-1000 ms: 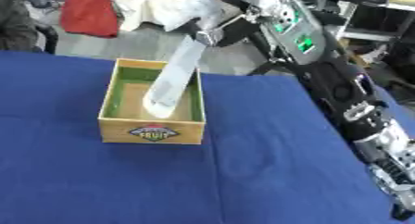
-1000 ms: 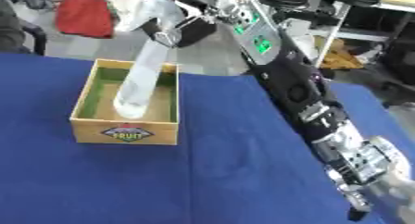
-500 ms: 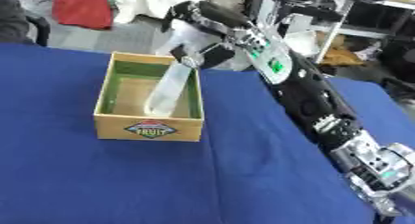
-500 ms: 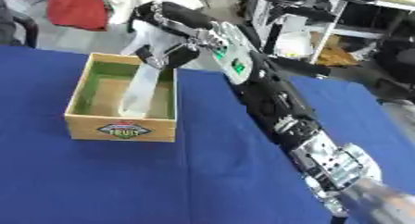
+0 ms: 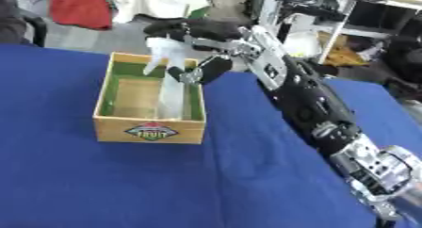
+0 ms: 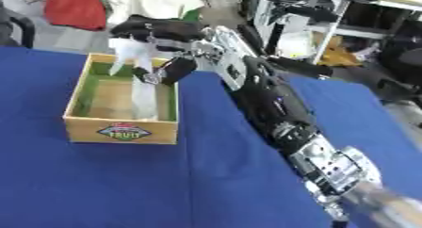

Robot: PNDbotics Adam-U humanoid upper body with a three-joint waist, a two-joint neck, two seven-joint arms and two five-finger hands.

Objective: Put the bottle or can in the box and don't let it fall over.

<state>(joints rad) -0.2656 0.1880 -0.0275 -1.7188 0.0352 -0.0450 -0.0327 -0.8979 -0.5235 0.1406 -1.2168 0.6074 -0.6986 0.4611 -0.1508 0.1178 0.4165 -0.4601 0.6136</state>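
Note:
A wooden box (image 5: 148, 130) with a green inside and a fruit label on its front stands on the blue table. A tall white spray bottle (image 5: 171, 95) stands almost upright in the box's right half, its base on the floor of the box. My right hand (image 5: 196, 32) comes in from the lower right on a long black and silver arm. Its fingers are open just above the bottle's spray head (image 6: 125, 50) and the thumb stands clear of the neck on the right. The left hand shows in neither view.
The blue tablecloth (image 5: 124, 184) spreads around the box. Beyond the far edge lie a red cloth (image 5: 78, 5) and a white cloth (image 5: 152, 1). A shelf with clutter (image 5: 329, 34) stands at the back right.
The bottle leaned with its top to the right over the box wall; it now stands nearly upright in the box, my right hand now open at its top. The camera has also shifted.

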